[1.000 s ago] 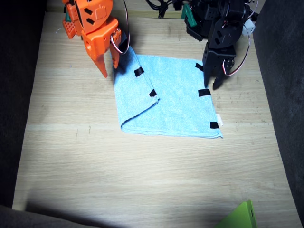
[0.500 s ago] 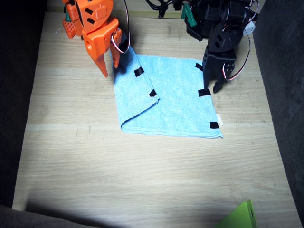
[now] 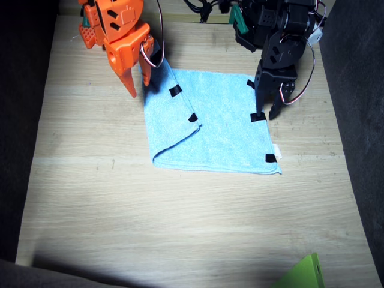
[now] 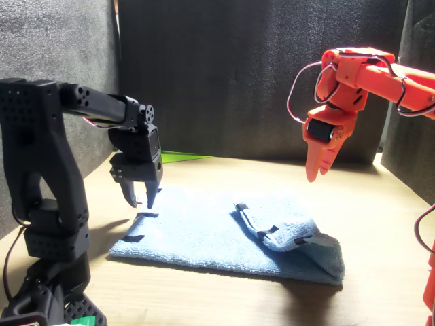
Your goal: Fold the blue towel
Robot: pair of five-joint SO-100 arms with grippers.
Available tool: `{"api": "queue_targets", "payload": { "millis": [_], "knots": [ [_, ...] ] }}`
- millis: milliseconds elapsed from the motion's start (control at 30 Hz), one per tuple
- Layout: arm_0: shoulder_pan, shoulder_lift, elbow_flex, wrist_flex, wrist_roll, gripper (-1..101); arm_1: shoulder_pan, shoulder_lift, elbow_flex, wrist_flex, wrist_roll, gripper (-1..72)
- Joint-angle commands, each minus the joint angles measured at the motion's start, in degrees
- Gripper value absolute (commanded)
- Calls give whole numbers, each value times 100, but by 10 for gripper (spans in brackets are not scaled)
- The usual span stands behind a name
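The blue towel (image 3: 222, 129) lies flat on the wooden table, its side nearest the right arm folded over onto itself, with black tape strips along the flap edge and the opposite edge. A small white tag (image 3: 277, 150) sticks out by that opposite edge. My black left gripper (image 3: 266, 114) is open and points down, its fingertips straddling that edge at the middle tape strip (image 3: 258, 117). In the front view the left gripper (image 4: 141, 201) hovers just above the towel (image 4: 204, 234). My orange right gripper (image 3: 138, 87) hangs open above the table beside the towel's folded corner, holding nothing; the front view shows the right gripper (image 4: 318, 166) well above the cloth.
A bright green flat piece (image 3: 303, 273) lies at the table's near corner on the left arm's side. Dark foam walls (image 4: 238, 75) close in the table at the back and sides. Cables (image 3: 204, 9) run between the two arm bases.
The left gripper has dropped and shifted slightly inward, so its tips now sit at the middle tape strip. The right arm and the towel have not moved.
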Motion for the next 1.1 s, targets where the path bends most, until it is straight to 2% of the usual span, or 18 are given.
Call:
{"api": "queue_targets", "payload": {
  "millis": [0, 400, 1067],
  "knots": [
    [132, 492, 176, -105, 0, 175, 105, 229, -35, 141, 105, 224],
    [9, 1222, 1160, -290, -35, 179, 176, 281, -35, 141, 149, 224],
    [132, -281, -202, 545, -26, 186, 211, 264, -35, 105, 158, 225]
  ]
}}
